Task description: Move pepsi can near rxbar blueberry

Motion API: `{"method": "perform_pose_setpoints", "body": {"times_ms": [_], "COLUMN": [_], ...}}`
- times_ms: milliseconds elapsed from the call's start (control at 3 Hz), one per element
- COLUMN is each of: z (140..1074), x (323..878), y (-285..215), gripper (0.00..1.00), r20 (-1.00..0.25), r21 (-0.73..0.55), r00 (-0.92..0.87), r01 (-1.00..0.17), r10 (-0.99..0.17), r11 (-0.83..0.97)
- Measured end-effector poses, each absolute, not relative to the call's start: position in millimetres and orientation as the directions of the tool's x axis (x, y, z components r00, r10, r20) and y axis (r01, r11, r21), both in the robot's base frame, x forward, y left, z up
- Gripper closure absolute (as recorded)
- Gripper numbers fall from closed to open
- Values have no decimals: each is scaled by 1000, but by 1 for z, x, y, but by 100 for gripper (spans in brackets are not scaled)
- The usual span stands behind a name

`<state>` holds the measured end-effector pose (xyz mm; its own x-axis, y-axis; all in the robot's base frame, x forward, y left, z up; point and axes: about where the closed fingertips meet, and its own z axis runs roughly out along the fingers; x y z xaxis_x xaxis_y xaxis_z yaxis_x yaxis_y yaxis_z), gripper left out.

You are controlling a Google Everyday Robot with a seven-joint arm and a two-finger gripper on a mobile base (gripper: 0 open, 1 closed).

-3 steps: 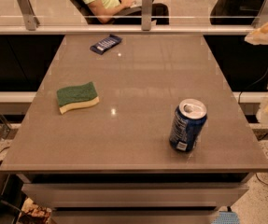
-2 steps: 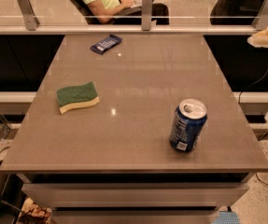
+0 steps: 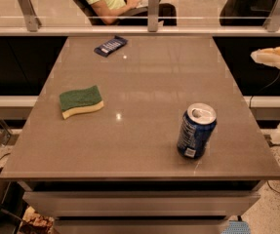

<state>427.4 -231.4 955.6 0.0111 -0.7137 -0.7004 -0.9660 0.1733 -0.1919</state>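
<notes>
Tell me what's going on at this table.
The robot's claw hangs open just off the right edge of the grey table, holding nothing. The dark blue aluminium drink can with a silver top stands upright near the front right corner, untouched. The small flat navy-blue wrapped bar with white lettering lies at the far edge, well apart from the can. A green-and-yellow sponge lies on the left side.

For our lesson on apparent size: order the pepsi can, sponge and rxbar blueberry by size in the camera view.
1. pepsi can, nearest, only slightly over the sponge: unsure.
2. sponge.
3. rxbar blueberry, farthest.
The hand is open, right of the table.
</notes>
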Motion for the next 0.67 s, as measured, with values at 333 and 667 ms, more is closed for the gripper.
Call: {"method": "perform_pose_setpoints", "body": {"times_ms": [333, 667], "z": [948, 942], "x": [429, 432], "y": [-226, -217], "gripper": [0, 0], "r20": [-799, -860], "r21": [-212, -200], "r00": [68, 93], "r01": [-962, -966], "r10": [-597, -501], "r11": [173, 165]}}
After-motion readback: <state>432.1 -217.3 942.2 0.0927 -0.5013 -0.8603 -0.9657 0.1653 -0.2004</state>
